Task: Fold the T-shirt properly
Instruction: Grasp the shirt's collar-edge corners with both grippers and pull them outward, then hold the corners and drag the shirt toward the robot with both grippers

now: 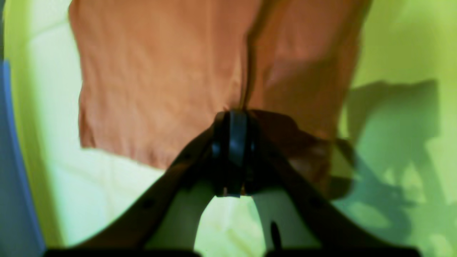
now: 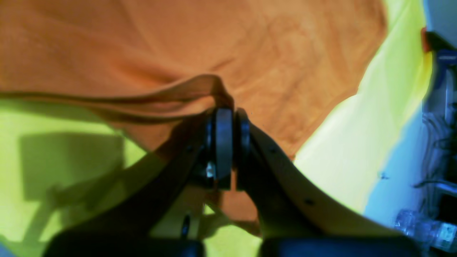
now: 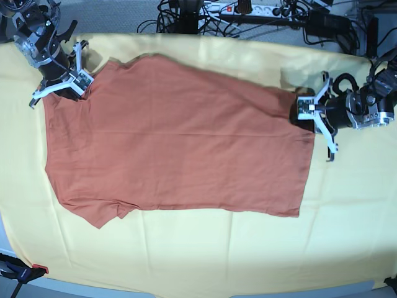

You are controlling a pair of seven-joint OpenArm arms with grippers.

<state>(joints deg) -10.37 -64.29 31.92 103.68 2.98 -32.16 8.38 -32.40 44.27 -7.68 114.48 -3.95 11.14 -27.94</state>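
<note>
Both grippers, left (image 1: 234, 150) and right (image 2: 225, 146), pinch edges of the rust-orange T-shirt (image 3: 180, 136), spread nearly flat.

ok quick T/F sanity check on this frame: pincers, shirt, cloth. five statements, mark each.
1. Both pincers are shut on the shirt. True: left pincer and right pincer each pinch an edge.
2. The shirt is already folded into a small square. False: it lies spread out, one sleeve showing at the front.
3. The shirt lies on a yellow cloth. True.
4. In the base view, the left pincer is at the far-left corner. False: it is at the shirt's right edge.
5. Cables lie beyond the cloth's far edge. True.
</note>
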